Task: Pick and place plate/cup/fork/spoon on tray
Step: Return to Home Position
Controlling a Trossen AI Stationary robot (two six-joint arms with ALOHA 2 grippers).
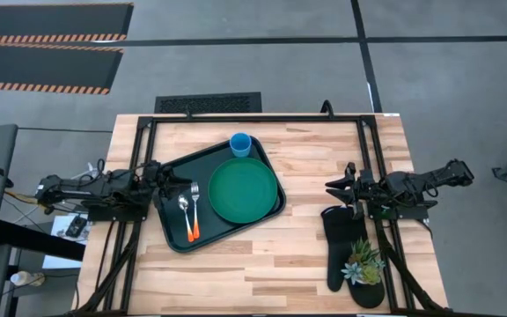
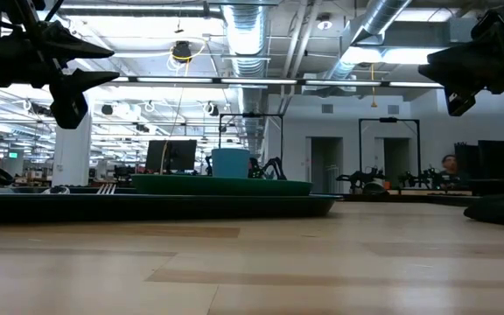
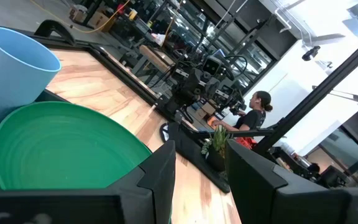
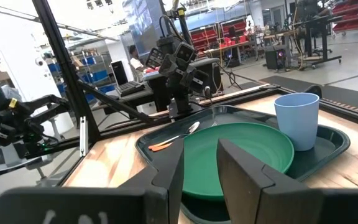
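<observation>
Tray [image 1: 172, 232] on the table, all four pieces inside it.
The plate [image 1: 243, 189] fills the tray's right part, with the cup [image 1: 241, 143] in a corner just beside it. The fork [image 1: 195, 207] and spoon [image 1: 184, 204] lie side by side left of the plate. The left gripper [image 1: 167, 182] is at the tray's left rim and the right gripper [image 1: 334, 189] well to its right. Each shows a narrow, empty gap. In the low view the rim hides all but the tips of the fork and spoon.

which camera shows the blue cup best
The right wrist view: the whole cup stands upright on the tray beside the plate. High view shows only its top from above, low view its side behind the plate, left wrist view crops it.
</observation>
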